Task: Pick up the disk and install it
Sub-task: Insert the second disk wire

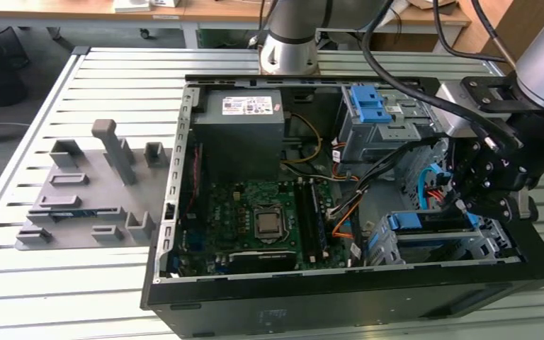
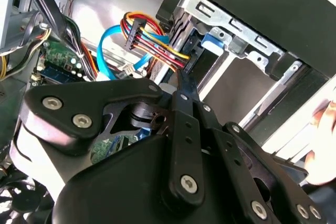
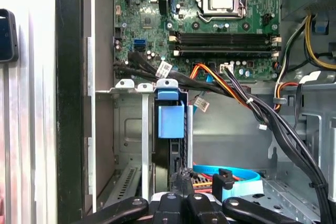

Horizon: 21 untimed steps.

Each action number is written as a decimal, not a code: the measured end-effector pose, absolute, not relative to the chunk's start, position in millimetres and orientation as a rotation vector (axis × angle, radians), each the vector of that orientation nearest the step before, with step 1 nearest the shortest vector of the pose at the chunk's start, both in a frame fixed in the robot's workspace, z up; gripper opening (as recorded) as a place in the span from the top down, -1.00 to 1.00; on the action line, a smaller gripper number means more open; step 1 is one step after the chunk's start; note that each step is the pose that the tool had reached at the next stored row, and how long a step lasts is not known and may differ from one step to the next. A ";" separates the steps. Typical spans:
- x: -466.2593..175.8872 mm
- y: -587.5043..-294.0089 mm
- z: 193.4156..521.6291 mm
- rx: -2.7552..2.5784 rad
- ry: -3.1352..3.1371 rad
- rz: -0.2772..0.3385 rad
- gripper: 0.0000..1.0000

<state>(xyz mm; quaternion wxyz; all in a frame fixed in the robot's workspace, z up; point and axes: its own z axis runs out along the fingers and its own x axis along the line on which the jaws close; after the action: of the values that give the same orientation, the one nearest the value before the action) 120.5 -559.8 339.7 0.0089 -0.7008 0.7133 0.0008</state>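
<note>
The gripper (image 1: 470,202), clenched, sits behind the disk (image 3: 170,121) in its metal cage (image 3: 126,129), cables (image 2: 152,40) crowding close

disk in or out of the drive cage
In. The disk stands on edge in a slot of the metal drive cage, its blue carrier tab up at the cage's rim.
</note>
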 end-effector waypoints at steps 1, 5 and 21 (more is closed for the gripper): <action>120.6 -559.8 339.6 -2.190 2.228 0.003 0.79; 120.5 -559.8 342.2 -2.190 2.228 0.003 0.79; 113.1 -559.8 354.3 -2.189 2.228 0.003 0.79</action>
<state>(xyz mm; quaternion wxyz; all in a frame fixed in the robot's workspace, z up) 113.1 -559.8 354.3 0.0090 -0.7009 0.7132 0.0008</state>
